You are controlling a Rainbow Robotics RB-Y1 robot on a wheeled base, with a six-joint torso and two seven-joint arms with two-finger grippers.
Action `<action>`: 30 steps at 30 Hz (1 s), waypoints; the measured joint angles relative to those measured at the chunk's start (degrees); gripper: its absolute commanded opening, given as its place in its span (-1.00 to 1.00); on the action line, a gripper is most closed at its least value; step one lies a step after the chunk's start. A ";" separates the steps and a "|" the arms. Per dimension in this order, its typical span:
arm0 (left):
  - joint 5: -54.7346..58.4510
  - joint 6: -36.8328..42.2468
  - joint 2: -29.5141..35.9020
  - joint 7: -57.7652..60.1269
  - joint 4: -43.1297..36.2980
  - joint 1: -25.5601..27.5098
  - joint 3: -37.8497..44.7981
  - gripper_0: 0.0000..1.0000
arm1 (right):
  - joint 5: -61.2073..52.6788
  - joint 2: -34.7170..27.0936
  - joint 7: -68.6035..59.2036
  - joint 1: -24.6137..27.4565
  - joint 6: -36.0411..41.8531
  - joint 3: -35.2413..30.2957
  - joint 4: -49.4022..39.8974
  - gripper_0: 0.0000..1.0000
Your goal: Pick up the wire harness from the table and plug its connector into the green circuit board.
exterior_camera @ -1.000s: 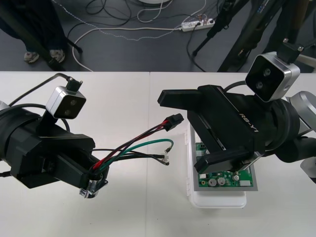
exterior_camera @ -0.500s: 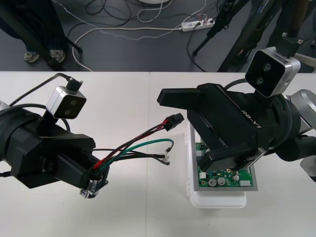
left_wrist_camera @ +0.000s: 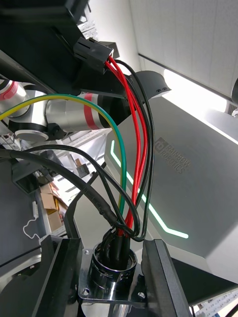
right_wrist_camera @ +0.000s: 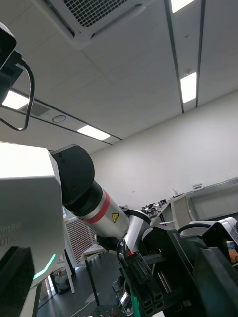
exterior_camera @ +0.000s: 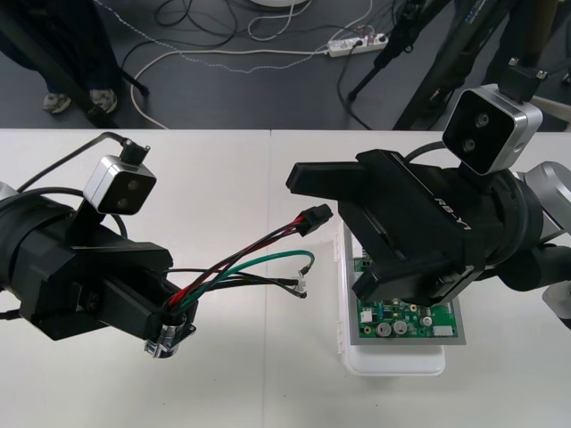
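- At left, left gripper point(exterior_camera: 169, 318) grips harness point(exterior_camera: 243, 257) by socket point(left_wrist_camera: 111, 277); pickup done
- Plug point(exterior_camera: 314, 217) aloft beside released right gripper point(exterior_camera: 326, 234); insertion into board point(exterior_camera: 406, 323) remains

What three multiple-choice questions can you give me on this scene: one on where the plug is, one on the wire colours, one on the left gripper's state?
1. Where is the black plug?
A. Held up near the right gripper, off the green board
B. Seated in the board
C. On the floor

2. Which colours are the harness wires?
A. Blue and white
B. Red, black and green
C. All yellow

3. The left gripper is:
A. Open and empty
B. Shut on the plug
C. Shut on the metal socket

Answers:
1. A: the plug is clear of the board.
2. B: those colours show in the left wrist view.
3. C: its fingers flank the socket's flange.
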 measured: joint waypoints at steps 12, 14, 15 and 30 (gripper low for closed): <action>0.00 0.00 0.00 0.00 0.00 0.00 0.00 -1.00 | 0.00 0.00 0.01 0.00 1.04 0.00 0.00 -1.00; 0.00 0.00 -0.01 0.00 0.00 0.00 0.00 -1.00 | 0.00 0.00 0.01 0.00 1.17 0.00 0.00 -1.00; 0.00 0.00 -0.01 0.00 0.00 0.00 0.00 -1.00 | 0.00 0.00 0.01 0.00 1.24 0.00 0.00 -1.00; 0.00 0.00 -0.01 0.00 0.00 0.00 0.00 -0.61 | 0.00 -0.01 0.02 0.00 1.93 0.00 0.00 -1.00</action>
